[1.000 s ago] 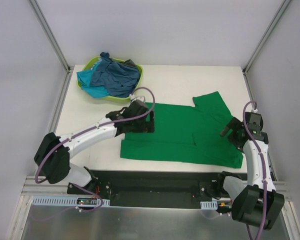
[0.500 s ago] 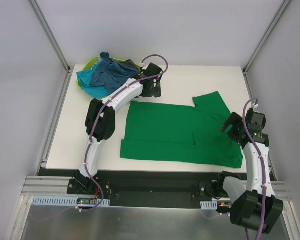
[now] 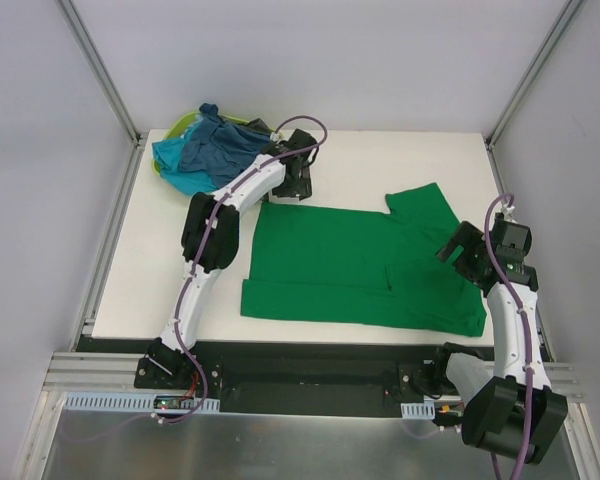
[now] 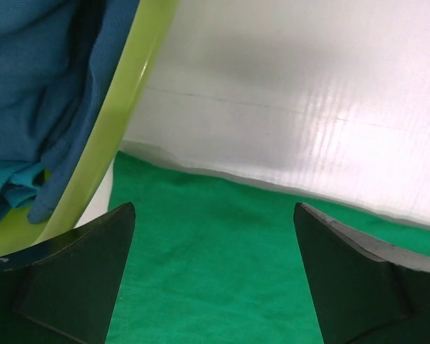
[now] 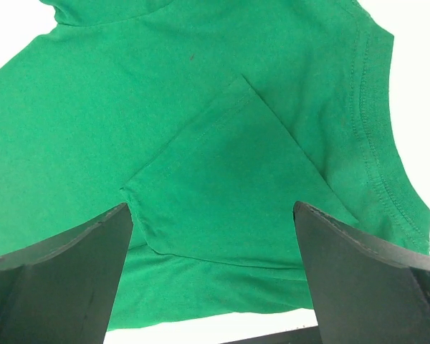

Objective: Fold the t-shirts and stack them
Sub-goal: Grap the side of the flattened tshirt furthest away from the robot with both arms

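At the far-left corner of the green shirt, your left gripper has edged left toward the basket, jaws apart, empty. Your right gripper stays spread above the shirt's right side. Other shirts fill the basket.

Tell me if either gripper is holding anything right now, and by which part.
Nothing is held. The left gripper and right gripper are both open above the green t-shirt.

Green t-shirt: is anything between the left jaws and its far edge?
Nothing visible. The open left jaws hang right over the green t-shirt edge. The lime-green basket rim sits close beside them on the left, not across the path.
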Available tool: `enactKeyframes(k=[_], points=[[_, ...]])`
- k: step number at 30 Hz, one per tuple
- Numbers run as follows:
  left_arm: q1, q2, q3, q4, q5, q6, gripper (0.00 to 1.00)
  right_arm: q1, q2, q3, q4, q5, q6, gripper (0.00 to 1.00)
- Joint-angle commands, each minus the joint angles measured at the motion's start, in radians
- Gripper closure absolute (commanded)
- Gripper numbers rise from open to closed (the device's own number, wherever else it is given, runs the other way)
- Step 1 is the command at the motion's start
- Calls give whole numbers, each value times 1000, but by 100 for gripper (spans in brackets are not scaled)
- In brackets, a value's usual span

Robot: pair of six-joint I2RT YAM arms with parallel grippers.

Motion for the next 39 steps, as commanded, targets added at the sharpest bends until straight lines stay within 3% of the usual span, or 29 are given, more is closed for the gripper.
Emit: enactKeyframes(k=[1,17,23,25,39], points=[[37,9,-8,-30,-61,-36,9,-7,1,-6,31,-25,-11,4],[120,37,-60,-8,-46,-74,28,-7,10,-12,36,-27,-16,4],[123,58,-62,12,-46,-103,39,-7,13,-14,41,-28,-16,4],[128,64,-63,12,-48,-106,50,-7,13,-14,41,-28,-19,4],[134,-43,-244,11,3,-142,60,-7,12,-15,47,-21,-14,4]])
